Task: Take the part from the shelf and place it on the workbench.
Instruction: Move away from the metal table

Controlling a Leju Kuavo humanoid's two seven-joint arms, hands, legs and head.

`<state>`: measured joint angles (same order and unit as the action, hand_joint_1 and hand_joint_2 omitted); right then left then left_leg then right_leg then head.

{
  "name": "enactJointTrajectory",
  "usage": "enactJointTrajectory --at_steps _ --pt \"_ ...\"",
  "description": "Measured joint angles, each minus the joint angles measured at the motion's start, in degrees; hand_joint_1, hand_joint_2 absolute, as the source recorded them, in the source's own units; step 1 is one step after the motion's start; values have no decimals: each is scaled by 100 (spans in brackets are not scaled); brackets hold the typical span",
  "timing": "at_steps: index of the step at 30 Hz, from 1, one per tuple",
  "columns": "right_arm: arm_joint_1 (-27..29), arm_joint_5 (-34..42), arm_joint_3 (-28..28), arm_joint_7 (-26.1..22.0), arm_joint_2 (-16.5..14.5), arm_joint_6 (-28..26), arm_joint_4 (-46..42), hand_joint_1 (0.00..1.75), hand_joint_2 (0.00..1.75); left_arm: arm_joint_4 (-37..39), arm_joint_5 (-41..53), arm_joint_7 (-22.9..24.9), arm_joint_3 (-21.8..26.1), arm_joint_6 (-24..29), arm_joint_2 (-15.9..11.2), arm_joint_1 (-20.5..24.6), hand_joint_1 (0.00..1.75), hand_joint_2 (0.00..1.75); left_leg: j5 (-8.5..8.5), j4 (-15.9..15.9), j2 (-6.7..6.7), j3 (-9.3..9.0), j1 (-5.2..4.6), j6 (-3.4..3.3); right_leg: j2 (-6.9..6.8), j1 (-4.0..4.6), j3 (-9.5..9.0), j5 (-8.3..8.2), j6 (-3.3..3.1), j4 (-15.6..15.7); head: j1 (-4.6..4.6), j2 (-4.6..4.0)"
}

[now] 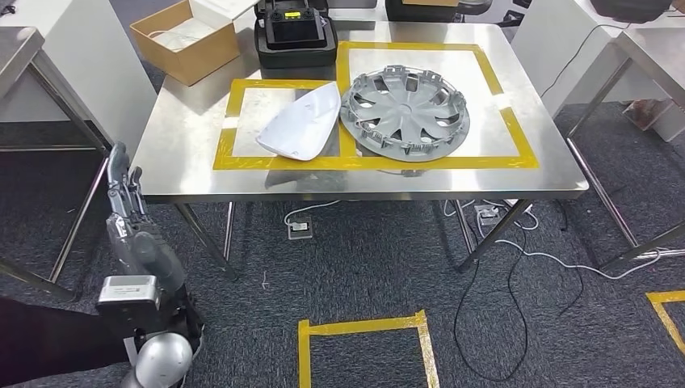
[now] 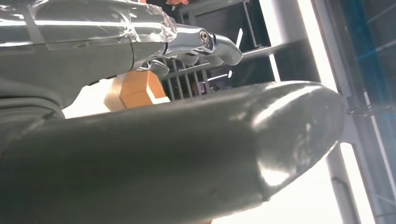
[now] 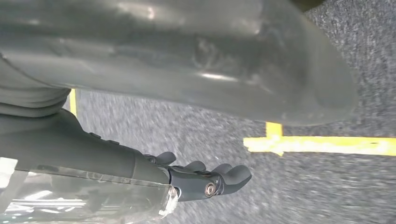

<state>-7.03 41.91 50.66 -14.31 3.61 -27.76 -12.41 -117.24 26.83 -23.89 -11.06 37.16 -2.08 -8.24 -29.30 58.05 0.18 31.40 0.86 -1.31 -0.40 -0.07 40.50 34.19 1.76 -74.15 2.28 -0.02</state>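
A white curved shell part (image 1: pixel 300 123) lies on the steel workbench (image 1: pixel 186 121), inside the smaller yellow-taped rectangle. Beside it, a grey wheel cover (image 1: pixel 404 111) fills part of the larger taped rectangle and slightly overlaps the tape between them. My left hand (image 1: pixel 123 182) is raised beside the bench's near left corner, above the level of its top, fingers pointing up and holding nothing. In the left wrist view its fingers (image 2: pixel 205 44) are stretched out and empty. My right hand (image 3: pixel 187 179) hangs over the grey carpet with fingers apart and nothing in them.
A cardboard box (image 1: pixel 184 39) and a black case (image 1: pixel 295 32) sit at the bench's far edge. Cables (image 1: pixel 517 267) trail on the carpet under the bench. A yellow tape square (image 1: pixel 367 347) marks the floor in front. Other tables stand left (image 1: pixel 16 48) and right (image 1: pixel 646 56).
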Motion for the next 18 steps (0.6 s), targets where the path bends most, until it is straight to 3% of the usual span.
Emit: enactJointTrajectory --at_steps 1,3,4,5,8,10,12,14,15,16,17,18 --pt "1 66 -12 -1 14 12 0 0 0 4 35 29 2 0 0 -14 0 0 21 0 32 23 -12 5 -14 10 -244 -137 -40 316 1 0" --pt "-10 148 -38 -10 53 36 0 0 0 2 72 60 9 0 0 -37 0 0 44 -1 126 35 -36 20 -180 68 -846 -371 -165 1229 3 0" --pt "-19 170 -54 -15 75 46 -1 0 0 2 80 67 14 0 0 -46 0 0 56 -5 192 33 -41 38 -273 111 -1070 -451 -217 1597 6 0" --pt "-29 181 -74 -20 94 54 -1 0 0 1 85 70 21 0 1 -52 0 0 67 -9 259 31 -37 61 -338 151 -1166 -469 -260 1778 4 0" --pt "-31 190 -127 -27 134 65 -2 0 0 -3 93 73 53 0 4 -56 0 0 78 -42 423 5 -22 153 -228 176 -1152 -547 -326 1908 -1 0" --pt "-11 191 -145 -28 143 69 -1 0 0 -9 96 72 74 0 5 -54 0 0 -94 128 226 70 -26 210 -120 141 -1171 -652 -367 2037 16 0" --pt "0 191 -160 -29 144 73 0 0 0 -7 97 74 92 0 6 -61 0 0 -473 743 -23 354 -27 241 -15 129 -1150 -714 -395 2084 43 0" --pt "10 192 -165 -29 146 76 1 0 0 6 97 80 104 0 7 -73 0 0 -723 1402 -55 657 -31 257 90 136 -1101 -727 -400 2052 56 0" --pt "19 194 -165 -29 145 79 1 0 0 12 97 82 107 0 7 -77 0 0 -668 1472 -53 681 -31 263 146 138 -1082 -726 -396 2024 55 0" --pt "27 199 -166 -29 145 82 1 0 0 16 97 79 108 0 7 -80 0 0 -517 1344 -60 603 -28 267 204 136 -1068 -720 -387 1989 57 0" --pt "30 210 -166 -31 144 86 1 0 0 19 97 74 108 0 7 -80 0 0 -295 1002 -112 415 -17 268 267 132 -1056 -706 -372 1946 58 0" --pt "31 223 -166 -33 143 92 1 0 0 22 97 67 108 0 7 -79 0 0 -136 623 -252 197 4 261 326 128 -1030 -686 -350 1897 56 0"
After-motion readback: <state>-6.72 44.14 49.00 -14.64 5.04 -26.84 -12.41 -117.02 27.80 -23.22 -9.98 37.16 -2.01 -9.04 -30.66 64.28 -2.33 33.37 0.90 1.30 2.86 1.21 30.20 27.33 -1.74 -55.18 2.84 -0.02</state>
